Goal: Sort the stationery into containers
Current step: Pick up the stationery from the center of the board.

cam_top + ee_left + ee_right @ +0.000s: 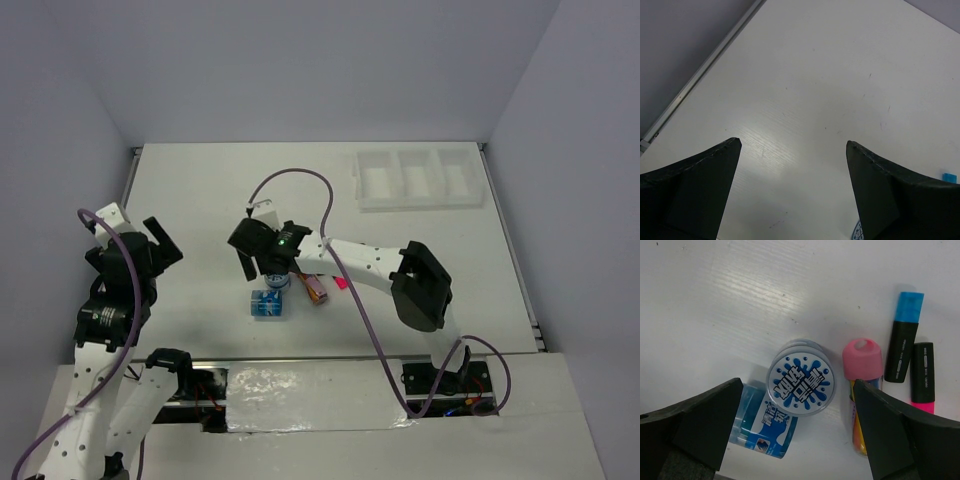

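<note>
**A:** White table (200, 190), pale grey walls. Which step is this?

**B:** The first pick, I'd judge. The tray (418, 203) sits at the far right with nothing coloured in it, well apart from the pile. The right gripper (796, 384) hangs over an upright roll (801, 385), jaws wide on either side and holding nothing.

**A:** And next?

**B:** Come straight down, close on that roll, and keep clear of the second roll (762, 427) touching it and the eraser (862, 360) just beside it.

**A:** The left gripper (792, 145)?

**B:** Wide open too, empty, over bare table.

**A:** Anything unclear?

**B:** The blue-capped highlighter (903, 335) and the pink-capped highlighter (922, 375) show plainly. I can't pick out an orange one. From above, the arm hides part of the pile, and in the right wrist view a finger covers part of the eraser.
</note>
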`<state>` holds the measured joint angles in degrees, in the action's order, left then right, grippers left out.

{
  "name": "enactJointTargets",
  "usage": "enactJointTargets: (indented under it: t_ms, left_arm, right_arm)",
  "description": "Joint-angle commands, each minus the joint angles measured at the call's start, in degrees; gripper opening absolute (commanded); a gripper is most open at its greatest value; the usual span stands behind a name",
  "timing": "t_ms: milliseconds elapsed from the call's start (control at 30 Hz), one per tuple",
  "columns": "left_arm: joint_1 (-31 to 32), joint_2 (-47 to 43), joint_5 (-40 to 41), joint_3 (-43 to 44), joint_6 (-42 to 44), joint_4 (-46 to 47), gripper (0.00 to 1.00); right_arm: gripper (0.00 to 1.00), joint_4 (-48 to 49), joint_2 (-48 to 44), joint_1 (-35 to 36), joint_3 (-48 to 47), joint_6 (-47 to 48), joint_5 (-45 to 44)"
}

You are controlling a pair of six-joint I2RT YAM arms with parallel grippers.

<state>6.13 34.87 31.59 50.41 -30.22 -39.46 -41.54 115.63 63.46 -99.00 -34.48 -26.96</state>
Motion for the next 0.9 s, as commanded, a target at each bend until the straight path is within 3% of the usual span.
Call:
enactJointTargets:
  t_ms: [0, 733, 867]
  left_arm:
    - [-0.24, 0.28, -0.83, 1.71, 0.16, 1.76, 0.99]
    - [-0.24, 0.28, -1.36, 1.62, 0.51, 1.93, 0.99]
    - [-0.24, 0.37, -1.53, 1.62, 0.51, 1.93, 0.99]
  right_arm:
    - [1.0, 1.81, -1.55, -0.88, 1.26, -1.29, 0.06]
    - [0.92, 2.69, 2.31, -2.11, 3.37, -2.79, 4.02]
    - [0.82, 2.69, 2.67, -2.03, 3.81, -3.14, 3.58]
